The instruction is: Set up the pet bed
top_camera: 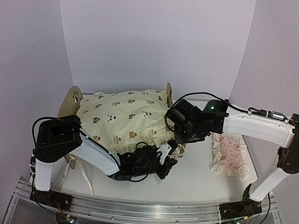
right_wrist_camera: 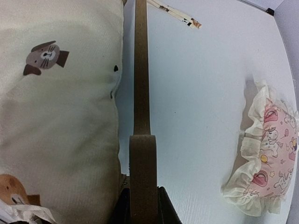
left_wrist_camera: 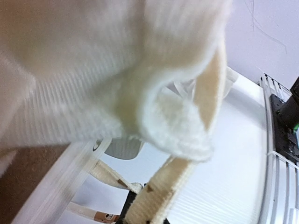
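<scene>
Top external view gives you the layout: the pet bed point(top_camera: 70, 102) stands left of centre on the table point(top_camera: 196, 185), headboard to the left, with the cushion point(top_camera: 122, 116) heaped over it. Your left gripper point(top_camera: 163, 156) is at the cushion's near right corner, fingers pressed together. Its wrist view is filled with cream fabric, so I judge it is pinching the cushion's tie strap. Your right gripper point(right_wrist_camera: 142, 212) clamps the footboard point(right_wrist_camera: 142, 163) edge-on, steadying the frame. Well to the right lies the pink pillow point(top_camera: 230, 155), apart from everything. Hold the footboard firm and draw that corner slowly toward the near right, so the cushion spreads flat inside the frame without dragging the bed.
</scene>
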